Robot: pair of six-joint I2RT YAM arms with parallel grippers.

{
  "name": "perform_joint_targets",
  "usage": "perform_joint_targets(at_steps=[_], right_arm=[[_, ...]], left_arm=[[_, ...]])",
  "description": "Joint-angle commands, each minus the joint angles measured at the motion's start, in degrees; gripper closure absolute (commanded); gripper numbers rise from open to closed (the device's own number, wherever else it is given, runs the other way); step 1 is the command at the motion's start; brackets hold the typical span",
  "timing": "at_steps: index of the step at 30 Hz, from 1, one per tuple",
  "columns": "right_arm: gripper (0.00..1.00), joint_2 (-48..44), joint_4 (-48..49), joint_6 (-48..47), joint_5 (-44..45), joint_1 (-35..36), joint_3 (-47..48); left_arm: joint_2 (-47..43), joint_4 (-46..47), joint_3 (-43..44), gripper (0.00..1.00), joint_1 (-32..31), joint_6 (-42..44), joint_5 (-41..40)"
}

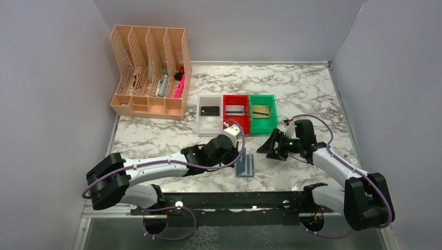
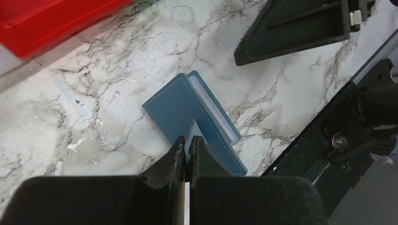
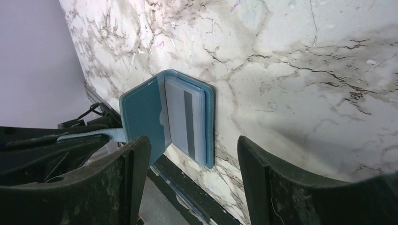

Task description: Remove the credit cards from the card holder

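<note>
The blue card holder (image 1: pixel 245 165) lies near the table's front edge with its cover (image 3: pixel 141 112) lifted open. My left gripper (image 2: pixel 189 145) is shut on the holder's blue closure tab and holds the cover (image 2: pixel 178 105) up. Inside, a grey credit card (image 3: pixel 185 119) with a dark stripe sits in the clear pockets. My right gripper (image 1: pixel 268 146) stands open just right of the holder, its jaws facing the open side and touching nothing. Three more credit cards lie in the bins: a black one (image 1: pixel 210 111), a silver one (image 1: pixel 235 110) and a gold one (image 1: pixel 261 110).
White (image 1: pixel 210 126), red (image 1: pixel 228 112) and green (image 1: pixel 263 125) bins stand in a row behind the holder. A peach mesh file rack (image 1: pixel 151 73) fills the back left corner. The black base rail (image 1: pixel 229 200) runs just in front of the holder's near edge.
</note>
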Motion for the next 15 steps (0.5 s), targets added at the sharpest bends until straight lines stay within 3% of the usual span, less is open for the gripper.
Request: perform_joint_targets(at_steps=[1,8,15], right_arm=[[0.29,-1.7,-0.1,-0.4,-1.2,0.0,1.9],[0.4,-3.9,2.3,-0.2,-4.3,2.0,2.6],[0.48,0.8,1.8,0.2,2.9,12.8,6.5]], left_arm=[[-2.2,-1.6,-0.7,1.0,0.0,-2.7,-7.5],[-4.4,-4.9,-4.7,1.0,0.1,-8.8,-12.8],[-6.9,-9.3,-7.8,1.0,0.1,-15.1,-17.5]])
